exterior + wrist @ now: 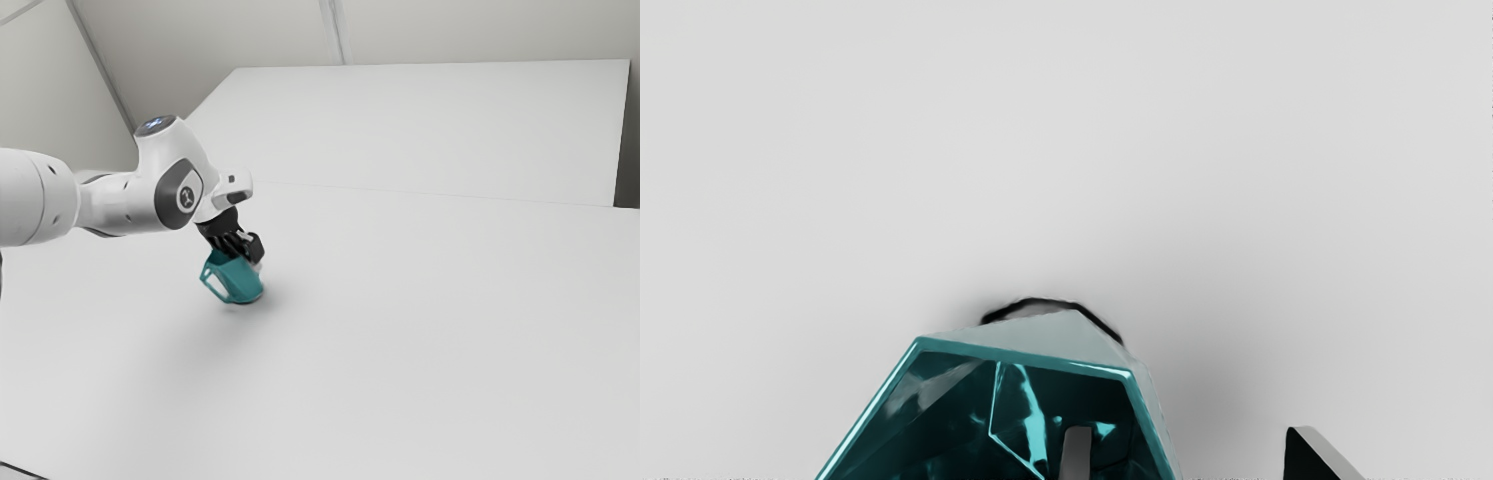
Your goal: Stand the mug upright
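In the exterior view the teal mug (238, 279) stands tilted on or just over the white table, its handle toward the exterior view's left. The black gripper (243, 247) is right above it, at its rim. Looking from the wrist, I see the mug's many-sided rim (1026, 355) and its dark, glossy inside. My gripper (1184, 443) is open: one finger reaches into the mug, while the other stands outside, with a gap between it and the mug's wall. The mug's lower part is mostly hidden there by its rim.
The white tabletop (420, 330) stretches around the mug. Farther back is a raised white panel or surface (430, 130), with pale walls behind it.
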`<state>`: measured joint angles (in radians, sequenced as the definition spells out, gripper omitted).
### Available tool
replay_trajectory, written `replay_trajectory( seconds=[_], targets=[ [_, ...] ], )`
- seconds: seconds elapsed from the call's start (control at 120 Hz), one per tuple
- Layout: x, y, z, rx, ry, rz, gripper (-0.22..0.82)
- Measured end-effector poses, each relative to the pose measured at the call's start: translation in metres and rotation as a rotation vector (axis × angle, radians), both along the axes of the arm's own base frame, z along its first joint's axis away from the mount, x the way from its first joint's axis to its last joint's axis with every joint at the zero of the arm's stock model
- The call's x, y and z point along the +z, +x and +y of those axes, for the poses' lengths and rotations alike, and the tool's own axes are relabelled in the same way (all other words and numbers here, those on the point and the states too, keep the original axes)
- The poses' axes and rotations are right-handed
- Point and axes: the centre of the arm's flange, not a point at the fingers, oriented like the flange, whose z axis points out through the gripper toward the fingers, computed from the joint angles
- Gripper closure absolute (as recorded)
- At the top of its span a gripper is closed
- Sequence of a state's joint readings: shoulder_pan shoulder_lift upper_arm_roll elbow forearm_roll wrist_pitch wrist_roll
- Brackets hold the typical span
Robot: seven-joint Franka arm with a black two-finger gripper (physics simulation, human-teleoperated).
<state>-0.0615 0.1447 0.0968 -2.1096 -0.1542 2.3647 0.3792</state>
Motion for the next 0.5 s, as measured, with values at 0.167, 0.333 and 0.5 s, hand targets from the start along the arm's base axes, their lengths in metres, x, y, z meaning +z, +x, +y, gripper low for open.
replay_trajectory(
  seconds=[0.167,0.333,0.5],
  targets=[
    [0.038,0.002,-0.002,0.004,-0.010,-0.044,0.14],
    [0.103,0.012,-0.009,-0.011,-0.008,-0.100,0.06],
    [0.226,0.026,-0.010,-0.060,0.075,-0.155,0.03]
  ],
)
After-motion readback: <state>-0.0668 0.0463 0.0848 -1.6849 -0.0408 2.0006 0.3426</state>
